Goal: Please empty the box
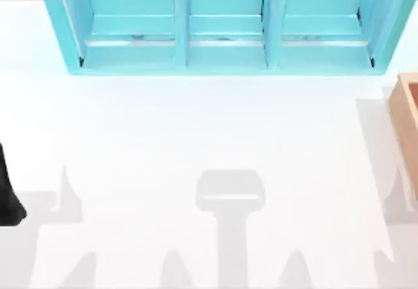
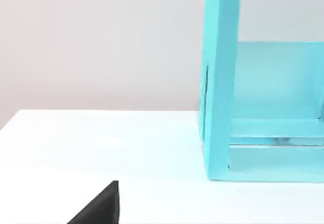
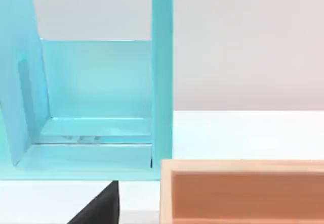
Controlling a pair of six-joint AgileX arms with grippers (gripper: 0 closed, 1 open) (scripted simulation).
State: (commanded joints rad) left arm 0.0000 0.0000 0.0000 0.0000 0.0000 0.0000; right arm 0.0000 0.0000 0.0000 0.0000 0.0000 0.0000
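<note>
Sitting at the tabletop's (image 1: 196,139) right edge, just right of the turquoise shelf (image 1: 225,28), is the box (image 1: 408,116). Whether either claw is wide or narrow, I cannot tell.

Left arm (image 1: 9,191) parked at the left edge of the top view, low in the frame, seen as 1 dark sliver. A black finger (image 2: 98,206) juts in at the lower left of the left wrist view. Another black finger (image 3: 98,206) sits at the lower left of the right wrist view.
</note>
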